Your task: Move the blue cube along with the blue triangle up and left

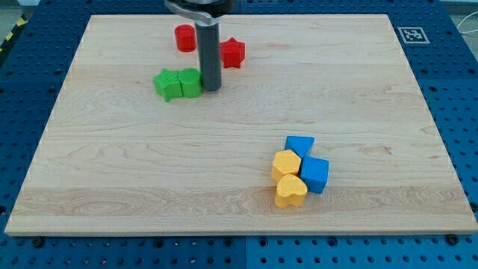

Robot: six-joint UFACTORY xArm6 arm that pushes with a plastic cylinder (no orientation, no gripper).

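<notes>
The blue cube lies at the lower right of the wooden board. The blue triangle lies just above it, touching it. A yellow hexagon and a yellow heart press against the blue blocks' left side. My tip is far away at the upper left, right beside a green cylinder. It touches neither blue block.
A green star sits touching the green cylinder's left side. A red cylinder and a red star lie near the view's top, either side of my rod. The board rests on a blue pegboard table.
</notes>
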